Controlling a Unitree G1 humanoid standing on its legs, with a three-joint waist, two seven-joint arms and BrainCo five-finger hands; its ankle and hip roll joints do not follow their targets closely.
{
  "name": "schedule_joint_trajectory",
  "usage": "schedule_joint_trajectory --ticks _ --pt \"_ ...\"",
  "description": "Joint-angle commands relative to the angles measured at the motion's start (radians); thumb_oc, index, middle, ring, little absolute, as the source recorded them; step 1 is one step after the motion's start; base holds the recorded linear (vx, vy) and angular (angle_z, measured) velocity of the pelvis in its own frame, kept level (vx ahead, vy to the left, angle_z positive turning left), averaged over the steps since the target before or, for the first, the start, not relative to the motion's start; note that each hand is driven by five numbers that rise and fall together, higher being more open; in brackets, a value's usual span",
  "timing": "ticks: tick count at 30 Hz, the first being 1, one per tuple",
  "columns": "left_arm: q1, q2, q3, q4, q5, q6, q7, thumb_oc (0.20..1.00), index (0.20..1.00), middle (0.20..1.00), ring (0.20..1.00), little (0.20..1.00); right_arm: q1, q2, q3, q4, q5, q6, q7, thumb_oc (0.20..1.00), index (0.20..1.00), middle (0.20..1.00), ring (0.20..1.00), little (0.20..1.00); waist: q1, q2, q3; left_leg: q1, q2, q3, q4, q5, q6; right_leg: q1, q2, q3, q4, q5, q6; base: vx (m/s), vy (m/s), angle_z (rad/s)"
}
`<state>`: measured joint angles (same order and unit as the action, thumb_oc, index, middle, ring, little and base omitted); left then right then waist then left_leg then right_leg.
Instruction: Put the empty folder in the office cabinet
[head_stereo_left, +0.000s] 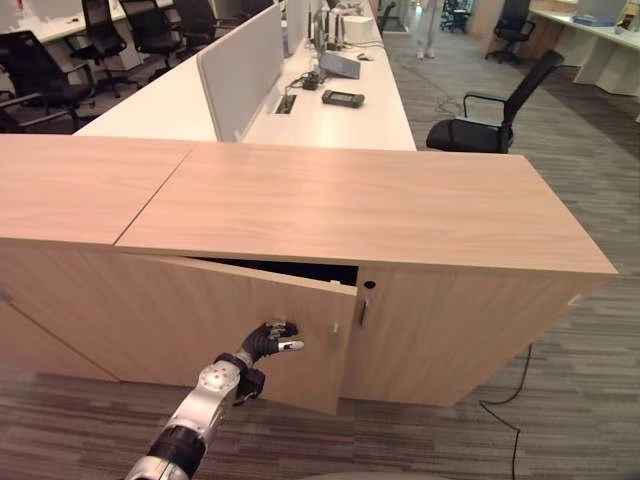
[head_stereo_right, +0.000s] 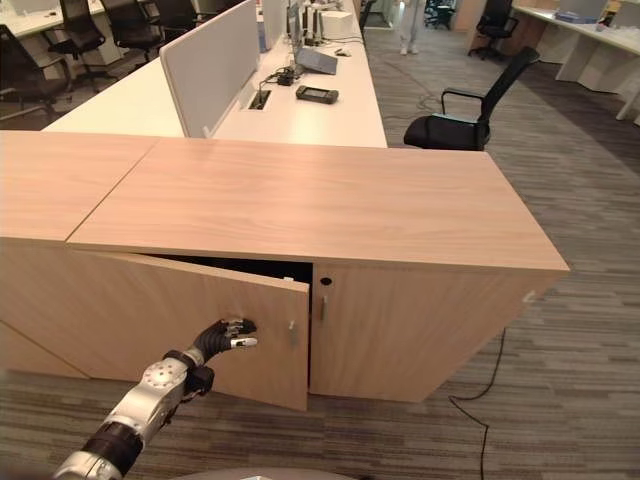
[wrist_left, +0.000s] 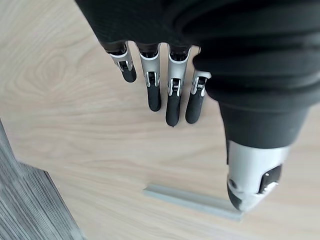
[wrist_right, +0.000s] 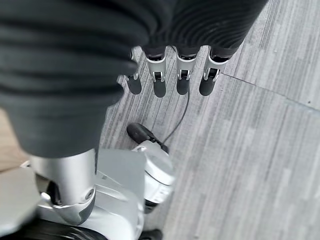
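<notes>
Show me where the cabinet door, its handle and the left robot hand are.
cabinet door (head_stereo_left: 150, 320), left eye view, bare wooden front.
handle (wrist_left: 192, 201), left wrist view, middle of bar.
left robot hand (head_stereo_left: 268, 340), left eye view, back of hand.

Hand (wrist_left: 200, 60) near door (wrist_left: 75, 125) handle (wrist_left: 192, 202)

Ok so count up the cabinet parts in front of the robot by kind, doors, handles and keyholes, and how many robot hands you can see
Cabinet doors: 2, the ajar door and the shut door
Door handles: 2, handle on the ajar door, handle on the shut door
Keyholes: 1, keyhole
Robot hands: 2, left hand, right hand
Total: 7
</notes>
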<state>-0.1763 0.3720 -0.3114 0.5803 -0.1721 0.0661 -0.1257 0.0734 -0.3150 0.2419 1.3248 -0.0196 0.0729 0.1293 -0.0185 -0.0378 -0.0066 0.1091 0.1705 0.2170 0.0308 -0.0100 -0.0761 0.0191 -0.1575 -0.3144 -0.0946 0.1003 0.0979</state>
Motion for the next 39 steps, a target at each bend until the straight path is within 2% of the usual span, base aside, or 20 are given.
schedule_joint_trajectory --ticks 1,4,9,11,12,15,16,20,23,24,29,30,31,35,37,39 --pt "-0.111 0.005 0.038 -0.033 0.037 -0.058 0.054 1.000 1.000 1.000 1.000 1.000 -0.056 -0.017 0.045 0.009 0.029 -0.011 -0.003 1.000 1.000 1.000 1.000 1.000 -0.022 -0.029 0.023 -0.057 -0.049 -0.136 0.039 -0.064 0.004 0.005 0.083 0.032 0.086 -0.151 -0.019 -0.01 -0.016 -1.22" --pt "-0.153 0.039 0.090 0.055 0.043 -0.051 0.087 1.000 1.000 1.000 1.000 1.000 -0.065 -0.021 0.063 -0.007 0.029 -0.015 0.001 1.000 1.000 1.000 1.000 1.000 -0.017 -0.033 0.005 -0.048 -0.092 -0.223 0.054 -0.124 0.029 -0.033 0.119 0.127 0.099 -0.151 -0.026 0.00 -0.020 -0.90" --pt "-0.220 0.086 0.124 0.177 0.037 -0.052 0.124 1.000 1.000 1.000 1.000 1.000 -0.041 -0.007 0.062 -0.001 0.037 -0.015 0.003 1.000 1.000 1.000 1.000 1.000 -0.031 -0.040 -0.013 -0.033 -0.104 -0.204 0.039 -0.142 0.036 -0.012 0.131 0.140 0.059 -0.132 -0.021 0.01 0.009 -0.48" --pt "-0.246 0.108 0.144 0.214 0.028 -0.054 0.140 1.000 1.000 1.000 1.000 1.000 -0.031 -0.003 0.065 0.010 0.028 -0.014 0.007 1.000 1.000 1.000 1.000 1.000 -0.038 -0.033 -0.021 -0.017 -0.113 -0.203 0.016 -0.149 0.041 -0.010 0.130 0.147 0.047 -0.121 -0.015 -0.03 0.073 -0.14" --pt "-0.263 0.123 0.153 0.235 0.020 -0.054 0.149 1.000 1.000 1.000 1.000 1.000 -0.029 -0.002 0.064 0.017 0.026 -0.014 0.008 1.000 1.000 1.000 1.000 1.000 -0.040 -0.030 -0.021 -0.010 -0.120 -0.205 0.004 -0.149 0.044 -0.011 0.130 0.150 0.043 -0.113 -0.011 -0.06 0.134 -0.28" --pt "-0.367 0.245 0.164 0.353 0.028 -0.071 0.185 1.000 1.000 1.000 1.000 1.000 -0.019 -0.013 0.068 0.017 0.017 -0.017 0.017 1.000 1.000 1.000 1.000 1.000 -0.055 -0.011 -0.028 0.023 -0.147 -0.193 -0.066 -0.135 0.056 -0.028 0.122 0.176 0.032 -0.074 0.012 -0.09 0.142 -0.21" --pt "-0.368 0.245 0.164 0.354 0.028 -0.072 0.185 1.000 1.000 1.000 1.000 1.000 -0.020 -0.013 0.068 0.017 0.017 -0.017 0.017 1.000 1.000 1.000 1.000 1.000 -0.054 -0.012 -0.028 0.024 -0.147 -0.193 -0.068 -0.134 0.056 -0.028 0.122 0.176 0.032 -0.074 0.012 -0.15 0.129 -0.37" --pt "-0.483 0.343 0.177 0.473 -0.018 -0.092 0.225 1.000 1.000 1.000 1.000 1.000 -0.034 -0.029 0.076 0.003 0.030 -0.024 0.014 1.000 1.000 1.000 1.000 1.000 -0.070 0.006 -0.008 0.021 -0.175 -0.182 -0.105 -0.112 0.075 -0.084 0.097 0.186 0.043 -0.022 0.038 -0.16 0.097 -0.20" --pt "-0.504 0.365 0.178 0.516 -0.031 -0.096 0.225 1.000 1.000 1.000 1.000 1.000 -0.042 -0.034 0.075 -0.001 0.033 -0.026 0.013 1.000 1.000 1.000 1.000 1.000 -0.074 0.011 0.003 0.010 -0.190 -0.177 -0.102 -0.108 0.083 -0.112 0.084 0.192 0.054 -0.002 0.048 -0.19 0.105 -0.04" --pt "-0.508 0.377 0.187 0.551 -0.054 -0.096 0.221 1.000 1.000 1.000 1.000 1.000 -0.050 -0.037 0.070 0.001 0.036 -0.024 0.013 1.000 1.000 1.000 1.000 1.000 -0.077 0.017 0.012 0.000 -0.207 -0.171 -0.098 -0.105 0.094 -0.134 0.070 0.196 0.061 0.020 0.058 -0.19 0.108 -0.22" --pt "-0.482 0.365 0.202 0.546 -0.094 -0.101 0.196 1.000 1.000 1.000 1.000 1.000 -0.053 -0.039 0.059 0.015 0.029 -0.017 0.016 1.000 1.000 1.000 1.000 1.000 -0.077 0.023 0.018 -0.015 -0.230 -0.162 -0.084 -0.105 0.107 -0.157 0.049 0.199 0.068 0.039 0.069 -0.14 0.094 -0.13" --pt "-0.431 0.351 0.217 0.516 -0.164 -0.107 0.145 1.000 1.000 1.000 1.000 1.000 -0.048 -0.042 0.044 0.031 0.021 -0.012 0.021 1.000 1.000 1.000 1.000 1.000 -0.075 0.028 0.022 -0.020 -0.243 -0.159 -0.078 -0.103 0.115 -0.164 0.033 0.193 0.071 0.050 0.075 -0.18 0.130 -0.15" --pt "-0.355 0.313 0.241 0.451 -0.250 -0.118 0.121 1.000 1.000 1.000 1.000 1.000 -0.044 -0.042 0.030 0.045 0.015 -0.008 0.027 1.000 1.000 1.000 1.000 1.000 -0.068 0.029 0.028 -0.025 -0.255 -0.157 -0.068 -0.103 0.120 -0.170 0.015 0.182 0.074 0.061 0.081 -0.23 0.160 -0.04" --pt "-0.202 0.217 0.287 0.317 -0.362 -0.134 0.083 1.000 1.000 1.000 1.000 1.000 -0.032 -0.039 0.006 0.046 0.019 -0.006 0.041 1.000 1.000 1.000 1.000 1.000 -0.056 0.035 0.038 -0.030 -0.271 -0.151 -0.052 -0.106 0.131 -0.170 -0.020 0.152 0.089 0.064 0.092 -0.11 0.062 0.07" --pt "-0.001 0.103 0.303 0.182 -0.446 -0.130 0.035 1.000 1.000 1.000 1.000 1.000 -0.039 -0.041 -0.034 0.045 0.014 -0.004 0.042 1.000 1.000 1.000 1.000 1.000 -0.022 0.047 0.062 -0.038 -0.260 -0.137 -0.029 -0.109 0.142 -0.168 -0.094 0.086 0.169 0.035 0.088 -0.20 0.018 -0.12" --pt "0.036 0.076 0.308 0.182 -0.464 -0.124 0.022 1.000 1.000 1.000 1.000 1.000 -0.041 -0.037 -0.037 0.044 0.013 -0.005 0.043 1.000 1.000 1.000 1.000 1.000 -0.016 0.052 0.067 -0.039 -0.254 -0.140 -0.024 -0.109 0.143 -0.161 -0.115 0.074 0.197 0.026 0.083 -0.11 -0.023 -0.10"
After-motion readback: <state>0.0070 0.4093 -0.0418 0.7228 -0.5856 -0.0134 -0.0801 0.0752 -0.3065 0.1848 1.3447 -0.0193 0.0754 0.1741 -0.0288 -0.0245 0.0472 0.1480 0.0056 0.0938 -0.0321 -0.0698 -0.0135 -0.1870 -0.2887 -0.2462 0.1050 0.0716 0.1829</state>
